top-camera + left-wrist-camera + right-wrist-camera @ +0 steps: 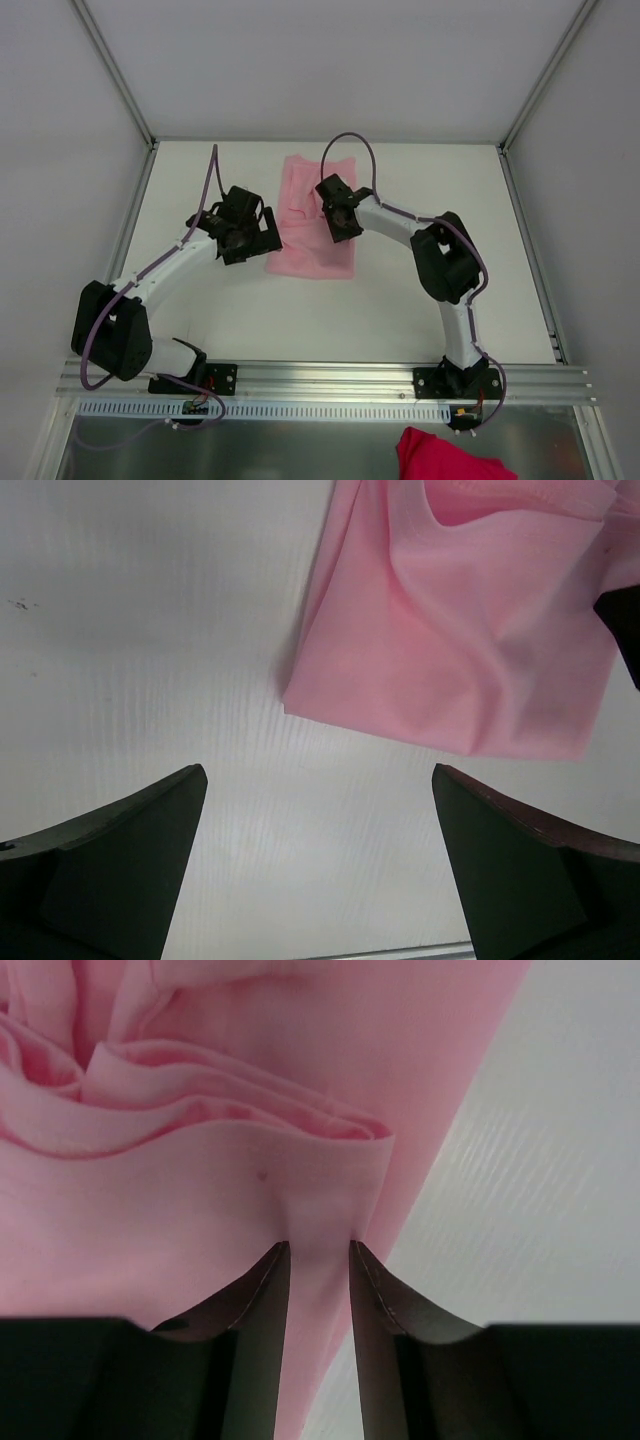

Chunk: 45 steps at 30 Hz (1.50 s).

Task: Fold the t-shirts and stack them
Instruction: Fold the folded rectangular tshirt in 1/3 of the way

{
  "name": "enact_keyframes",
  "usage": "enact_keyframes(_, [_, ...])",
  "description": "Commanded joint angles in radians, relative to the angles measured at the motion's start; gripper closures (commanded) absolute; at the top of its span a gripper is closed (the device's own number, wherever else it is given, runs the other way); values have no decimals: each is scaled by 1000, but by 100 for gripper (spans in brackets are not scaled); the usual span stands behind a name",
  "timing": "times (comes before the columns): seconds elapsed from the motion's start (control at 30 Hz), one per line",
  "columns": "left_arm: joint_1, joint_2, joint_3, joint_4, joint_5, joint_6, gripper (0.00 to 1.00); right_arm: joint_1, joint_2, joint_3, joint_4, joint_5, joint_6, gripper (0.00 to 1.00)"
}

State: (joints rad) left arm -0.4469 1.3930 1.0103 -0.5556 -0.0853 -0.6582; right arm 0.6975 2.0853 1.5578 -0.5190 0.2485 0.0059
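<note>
My right gripper (pixel 318 1250) is part open over the t-shirt (pixel 308 248) at its right edge, centre frame. My left gripper (pixel 243 228), jaws wide apart, sits just left of its long side.

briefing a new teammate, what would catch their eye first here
The pink t-shirt, rumpled on the far middle of the white table, stands out. The right gripper is part open just over it, while the left gripper hangs open over bare table beside it. A red cloth lies past the near rail.
</note>
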Motion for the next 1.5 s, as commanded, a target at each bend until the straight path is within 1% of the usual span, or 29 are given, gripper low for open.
enact_keyframes(0.0, [-15, -69, -21, -17, 2, -23, 1, -32, 10, 99, 31, 9, -64, 66])
enact_keyframes(0.23, [-15, -61, -26, -20, 5, -12, 1, -90, 45, 153, 24, 9, -70, 60])
enact_keyframes(0.37, [-16, -37, -19, -17, 12, -4, 1, -104, 62, 163, 17, -6, -61, 59])
enact_keyframes(0.57, [-15, 55, 14, 28, 45, 19, 1, -105, 71, 154, 28, -38, -44, 59])
enact_keyframes(0.63, [-16, 116, 51, 16, 55, 19, 1, -107, 71, 153, 28, -49, -38, 59])
enact_keyframes(0.77, [-19, 225, 109, -70, 38, 5, 1, -105, 67, 150, 28, -60, -34, 59])
enact_keyframes(0.9, [-32, 290, 194, -188, -65, -24, 1, -107, 59, 153, 22, -74, -41, 59])
enact_keyframes(0.97, [-33, 314, 209, -198, -64, -20, 3, -107, 58, 156, 20, -78, -43, 59])
enact_keyframes(1.03, [-33, 319, 206, -173, -36, -18, 6, -108, 59, 168, 16, -90, -44, 59])
enact_keyframes(1.07, [-36, 316, 194, -147, -16, -20, 18, -107, 59, 169, 13, -92, -43, 59])
enact_keyframes(1.1, [-36, 313, 188, -147, -16, -20, 18, -108, 59, 170, 13, -94, -43, 59])
enact_keyframes(1.13, [-38, 311, 182, -127, -2, -21, 23, -108, 59, 173, 8, -95, -43, 59])
enact_keyframes(1.17, [-42, 308, 169, -118, 4, -21, 31, -108, 59, 173, 7, -100, -43, 59])
enact_keyframes(1.3, [-45, 294, 125, -64, 28, -20, 45, -108, 53, 171, 5, -101, -44, 59])
enact_keyframes(1.33, [-46, 296, 114, -52, 29, -21, 57, -110, 50, 174, 4, -100, -47, 58])
enact_keyframes(1.37, [-46, 299, 110, -49, 29, -21, 57, -110, 50, 174, 4, -101, -47, 58])
enact_keyframes(1.4, [-46, 302, 105, -47, 29, -23, 72, -112, 48, 177, 1, -101, -49, 59])
enact_keyframes(1.43, [-46, 308, 102, -41, 29, -24, 76, -112, 47, 180, -4, -103, -50, 59])
enact_keyframes(1.47, [-46, 310, 93, -37, 29, -24, 76, -115, 45, 186, -7, -103, -52, 59])
